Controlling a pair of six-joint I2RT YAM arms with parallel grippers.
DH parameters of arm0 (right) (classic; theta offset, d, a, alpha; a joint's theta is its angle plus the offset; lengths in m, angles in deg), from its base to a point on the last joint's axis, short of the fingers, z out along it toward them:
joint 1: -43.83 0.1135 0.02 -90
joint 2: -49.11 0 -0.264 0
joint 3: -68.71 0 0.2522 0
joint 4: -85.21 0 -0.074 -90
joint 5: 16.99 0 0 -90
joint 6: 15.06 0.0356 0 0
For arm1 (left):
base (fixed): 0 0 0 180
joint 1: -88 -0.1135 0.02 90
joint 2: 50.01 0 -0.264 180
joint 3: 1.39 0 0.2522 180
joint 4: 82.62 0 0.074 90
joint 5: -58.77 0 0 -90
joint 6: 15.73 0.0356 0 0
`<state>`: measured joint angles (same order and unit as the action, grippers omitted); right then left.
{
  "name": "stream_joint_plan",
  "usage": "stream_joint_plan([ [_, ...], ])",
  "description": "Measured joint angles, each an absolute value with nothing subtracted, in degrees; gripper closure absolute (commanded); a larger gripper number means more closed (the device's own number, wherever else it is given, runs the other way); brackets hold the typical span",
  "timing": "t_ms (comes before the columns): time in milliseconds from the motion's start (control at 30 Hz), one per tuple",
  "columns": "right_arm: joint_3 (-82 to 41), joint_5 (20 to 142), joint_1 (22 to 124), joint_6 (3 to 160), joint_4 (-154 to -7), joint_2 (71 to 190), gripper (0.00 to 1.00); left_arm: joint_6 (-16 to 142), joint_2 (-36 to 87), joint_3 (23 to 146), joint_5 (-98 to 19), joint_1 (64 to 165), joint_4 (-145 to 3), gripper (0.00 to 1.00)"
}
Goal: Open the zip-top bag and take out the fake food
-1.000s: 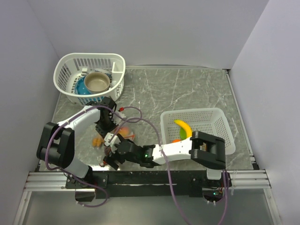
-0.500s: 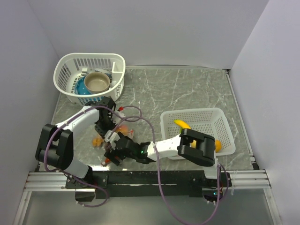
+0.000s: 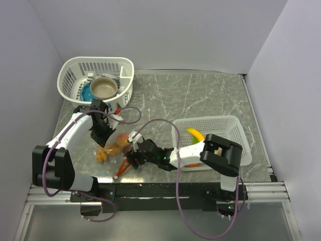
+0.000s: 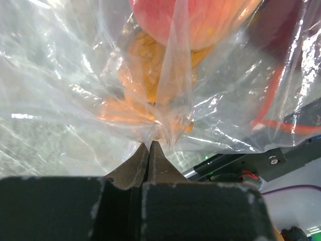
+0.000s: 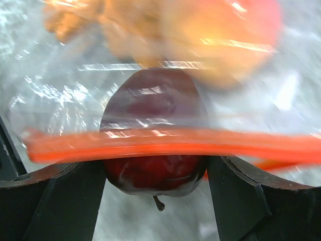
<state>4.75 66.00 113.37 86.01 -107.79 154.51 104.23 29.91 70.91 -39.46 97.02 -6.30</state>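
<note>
The left gripper (image 4: pixel 150 144) had its dark jaws pressed flat together, pinching a gathered fold of the zip-top bag (image 4: pixel 65 75), whose clear, crinkled film fanned out from the pinch in shiny creases. Through the film showed the fake food (image 4: pixel 195 20): a smooth, rounded peach-and-red piece uppermost, lumpy orange pieces below it, and a dark red shape off to one side. The right gripper (image 5: pixel 155 170) stood with its jaws set wide, and a glossy, round dark red-purple fruit (image 5: pixel 153 170) with a short stem filled the gap, its sides meeting both inner faces, so the jaws looked closed on it. The thin orange-red zip strip (image 5: pixel 150 143) ran straight across the front of that fruit from one finger to the other, with glare-streaked plastic and blurred orange and peach pieces above it. From overhead, the bag sat over the near-left part of the grey, white-veined table (image 3: pixel 200 95), between the two grippers, with its zip strip trailing toward the near edge. To the right stood a rectangular white mesh basket (image 3: pixel 235 128) holding a curved yellow banana (image 3: pixel 195 135). At the far left, a rounded white mesh basket (image 3: pixel 70 70) held a tan bowl (image 3: pixel 104 88) and a blue dish (image 3: pixel 86 93).
</note>
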Motion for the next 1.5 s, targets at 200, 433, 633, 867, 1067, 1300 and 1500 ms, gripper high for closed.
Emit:
stream_joint_plan([
  [200,10.7,72.8,109.8,86.9,-102.3,144.9,0.8,105.2,29.3,67.7,-39.1,94.7,-6.9,0.99],
  [433,16.7,83.2,105.6,89.5,-95.5,128.0,0.82,105.1,30.0,71.8,-39.9,93.0,-3.6,0.99],
  [633,21.7,68.1,104.5,93.8,-85.5,108.5,0.86,103.8,31.9,92.6,-48.3,94.2,2.5,0.99],
  [867,19.9,37.5,101.4,105.3,-71.0,101.1,0.77,101.8,29.2,89.6,-51.2,100.8,5.0,0.99],
  [1067,15.8,28.4,95.1,119.2,-54.5,113.5,0.0,100.6,29.2,81.5,-46.5,100.8,3.9,0.99],
  [1300,14.9,28.0,95.1,119.9,-49.7,113.9,0.0,100.1,29.3,75.1,-38.7,100.8,-0.8,0.99],
  [1500,11.7,25.9,107.8,107.6,-58.5,108.5,0.07,100.0,29.7,71.8,-35.2,100.8,-5.5,0.99],
])
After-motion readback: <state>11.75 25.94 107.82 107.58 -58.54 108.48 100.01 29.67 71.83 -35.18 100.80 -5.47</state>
